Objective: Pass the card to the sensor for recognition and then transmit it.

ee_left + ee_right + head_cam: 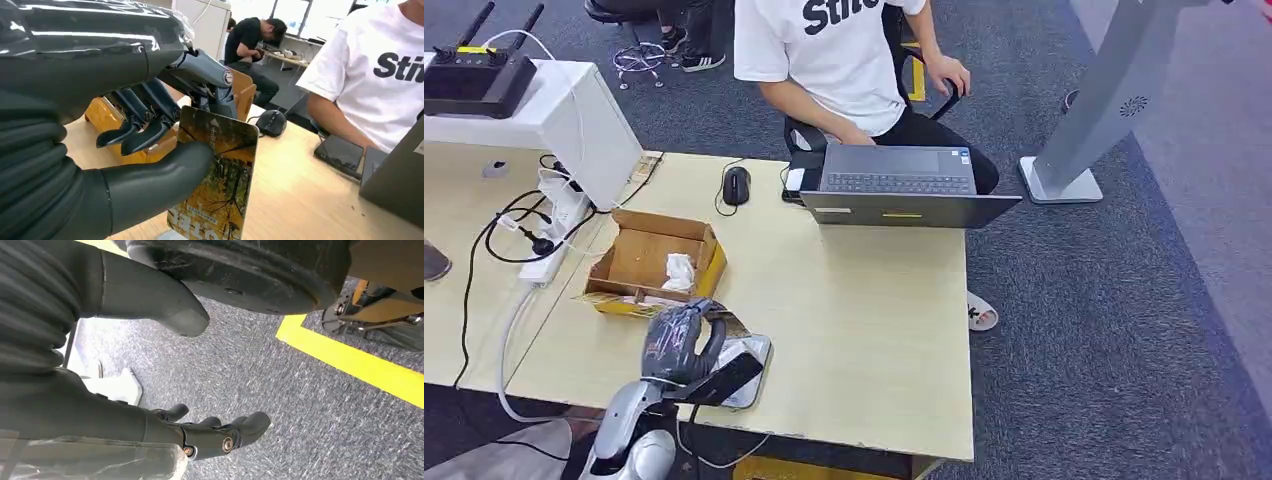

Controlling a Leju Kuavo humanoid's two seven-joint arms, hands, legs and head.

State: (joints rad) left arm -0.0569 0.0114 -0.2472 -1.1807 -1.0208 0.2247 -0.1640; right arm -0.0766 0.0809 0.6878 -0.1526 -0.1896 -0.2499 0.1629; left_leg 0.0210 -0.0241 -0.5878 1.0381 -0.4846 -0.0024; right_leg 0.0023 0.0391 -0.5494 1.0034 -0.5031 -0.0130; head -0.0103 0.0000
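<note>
Pale wood counter (864, 330) with a cardboard box (656, 262) at 10 o'clock and a laptop (902, 186) at 12, a person in a white shirt (829, 55) seated behind it. Left hand (679, 343) at 7 o'clock pinches the card (217, 180) upright between thumb and fingers, over the sensor (746, 370) at the counter's near edge. Right hand (200, 432) hangs over grey carpet (300, 405), fingers apart, holding nothing.
</note>
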